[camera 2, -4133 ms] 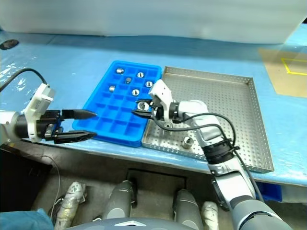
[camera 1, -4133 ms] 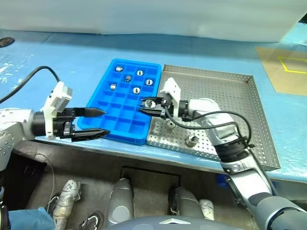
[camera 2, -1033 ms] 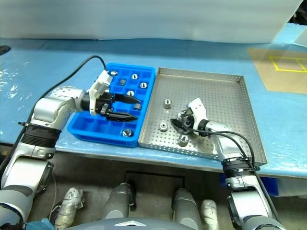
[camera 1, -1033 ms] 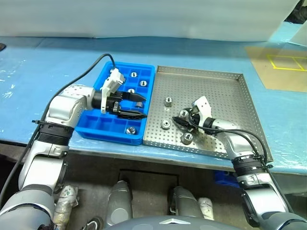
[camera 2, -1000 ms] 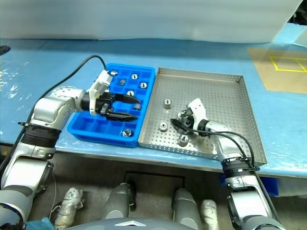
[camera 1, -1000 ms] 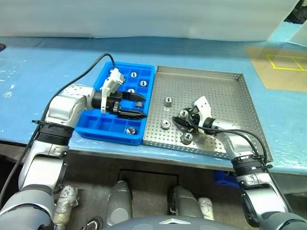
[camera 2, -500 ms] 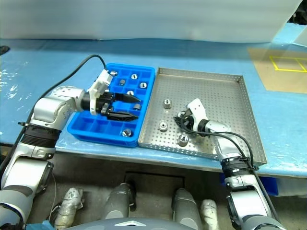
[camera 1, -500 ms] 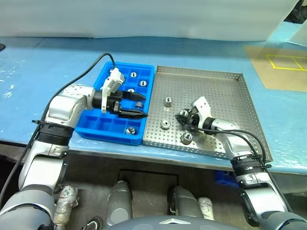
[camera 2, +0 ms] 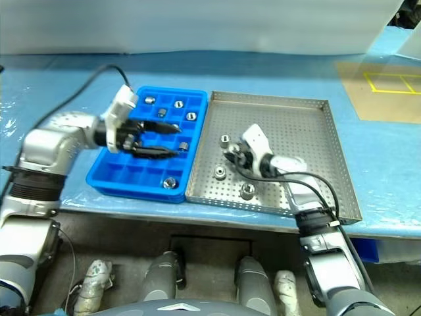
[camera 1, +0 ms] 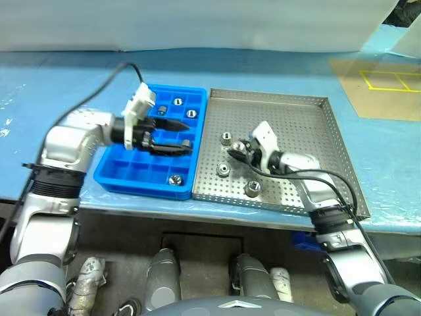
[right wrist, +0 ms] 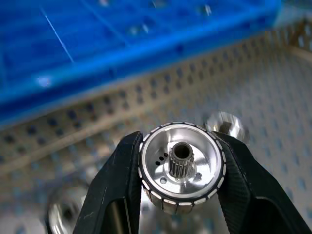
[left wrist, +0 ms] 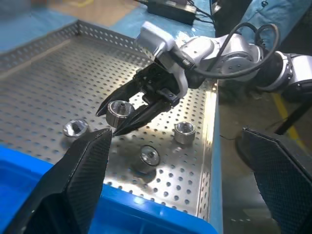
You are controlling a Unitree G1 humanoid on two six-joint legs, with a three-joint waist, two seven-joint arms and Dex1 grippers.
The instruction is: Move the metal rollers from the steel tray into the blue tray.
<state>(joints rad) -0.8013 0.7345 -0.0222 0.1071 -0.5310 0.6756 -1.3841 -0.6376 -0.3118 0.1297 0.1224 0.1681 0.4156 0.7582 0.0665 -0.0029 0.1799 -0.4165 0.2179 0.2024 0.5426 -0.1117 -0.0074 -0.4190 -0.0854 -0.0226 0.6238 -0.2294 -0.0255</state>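
My right gripper is shut on one of the metal rollers, a silver ring with a small toothed hub. It holds the roller just above the steel tray, near the tray's left side. Three more metal rollers lie on the perforated floor around it. Left of the steel tray lies the blue tray, with several rollers in its compartments. My left gripper hovers open over the blue tray, pointing towards the right gripper, with nothing between its fingers.
Both trays lie near the front edge of a table under a blue cover. A brown board with yellow tape lies at the far right. A black cable arcs from the left wrist over the table. A white sheet lines the back.
My right gripper has shut on a roller, lifted it off the steel tray floor and carried it left. The left gripper rose a little and drew back left, still open.
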